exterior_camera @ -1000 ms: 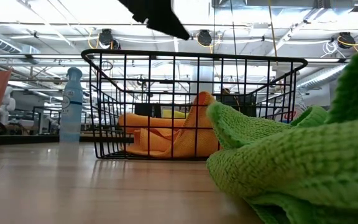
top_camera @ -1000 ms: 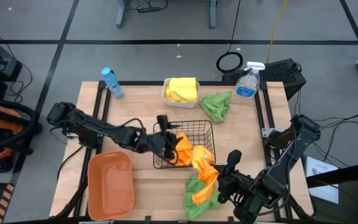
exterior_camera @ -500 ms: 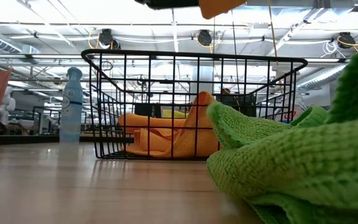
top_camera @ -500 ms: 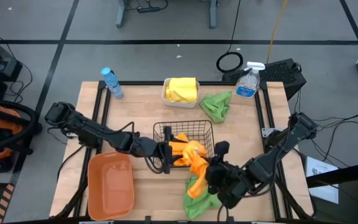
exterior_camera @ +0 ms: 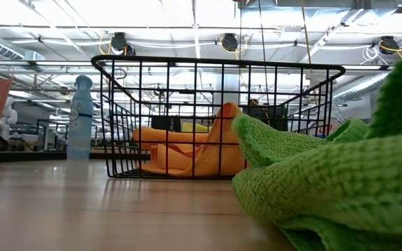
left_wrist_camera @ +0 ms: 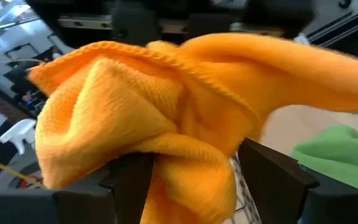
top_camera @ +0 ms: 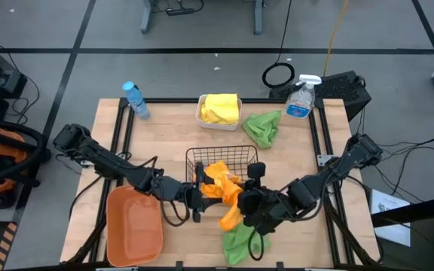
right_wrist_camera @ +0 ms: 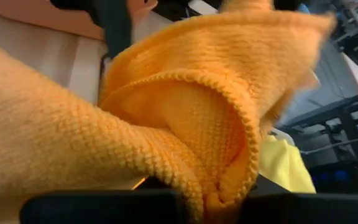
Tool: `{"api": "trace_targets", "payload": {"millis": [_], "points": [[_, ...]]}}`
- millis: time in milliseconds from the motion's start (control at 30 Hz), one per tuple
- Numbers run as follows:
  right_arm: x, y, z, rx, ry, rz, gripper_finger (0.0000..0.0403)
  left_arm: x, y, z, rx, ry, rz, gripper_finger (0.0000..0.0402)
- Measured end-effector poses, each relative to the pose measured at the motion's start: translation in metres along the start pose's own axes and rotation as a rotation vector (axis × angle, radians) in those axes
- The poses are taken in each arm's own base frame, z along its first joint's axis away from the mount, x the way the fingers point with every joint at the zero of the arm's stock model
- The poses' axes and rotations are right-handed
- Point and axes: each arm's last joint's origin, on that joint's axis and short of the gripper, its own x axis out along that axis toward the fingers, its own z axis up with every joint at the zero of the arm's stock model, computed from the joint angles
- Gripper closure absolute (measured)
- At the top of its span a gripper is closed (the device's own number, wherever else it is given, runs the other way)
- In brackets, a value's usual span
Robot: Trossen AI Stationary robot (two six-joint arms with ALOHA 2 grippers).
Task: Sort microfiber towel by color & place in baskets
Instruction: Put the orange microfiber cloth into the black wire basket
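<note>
My right gripper (top_camera: 244,199) is shut on an orange towel (top_camera: 227,193) held above the near edge of the black wire basket (top_camera: 224,150). A second orange towel (exterior_camera: 187,157) lies on the basket's floor. My left gripper (top_camera: 200,197) is open at the basket's near left corner. In the left wrist view its fingers stand on either side of a bunch of the held towel (left_wrist_camera: 166,124). One green towel (top_camera: 241,242) lies at the near edge, another (top_camera: 262,128) far right. Yellow towels fill the white tub (top_camera: 218,109). The orange-brown tub (top_camera: 134,222) sits near left. My right gripper holds the orange towel by a folded, hemmed edge (right_wrist_camera: 229,124), several layers bunched between the fingers. It reaches in from the table's right. The towel is lifted; one tail (top_camera: 230,218) hangs down toward the green towel. My left gripper: whether its fingers (left_wrist_camera: 129,180) touch the cloth, I cannot tell.
A blue-capped water bottle (top_camera: 135,99) stands at the far left, and a clear spray bottle (top_camera: 300,98) stands at the far right corner. The near green towel (exterior_camera: 326,181) fills the right half of the low view. Bare wood shows on the table's right side.
My right gripper has moved toward the table's left and the basket, and the orange towel it carries has moved with it. My left gripper has drawn back from above the basket toward the near edge, to the basket's near left corner.
</note>
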Motion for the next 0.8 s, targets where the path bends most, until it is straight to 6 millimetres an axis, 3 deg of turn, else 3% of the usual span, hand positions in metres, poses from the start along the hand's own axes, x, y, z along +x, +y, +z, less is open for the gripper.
{"api": "trace_targets", "payload": {"millis": [133, 300, 533, 667, 800], "points": [[0.002, -0.001, 0.003, 0.004, -0.018, 0.005, 0.0371, 0.0, 0.001, 0.0, 0.0, 0.016, 0.04, 0.0191], [0.001, -0.001, 0.009, 0.058, -0.065, -0.013, 0.0357, -0.001, 0.002, 0.0, 0.02, 0.018, 0.054, 0.0261], [0.001, -0.001, 0.01, 0.069, -0.075, 0.007, 0.0286, -0.002, 0.0, 0.001, 0.052, 0.026, 0.057, 0.0381], [0.001, -0.001, 0.013, 0.044, -0.097, 0.011, 0.0244, -0.002, -0.002, 0.002, 0.055, 0.02, 0.046, 0.0384], [0.002, -0.001, 0.017, 0.025, -0.126, 0.062, 0.0237, -0.003, -0.003, 0.002, 0.055, 0.016, 0.038, 0.0365]]}}
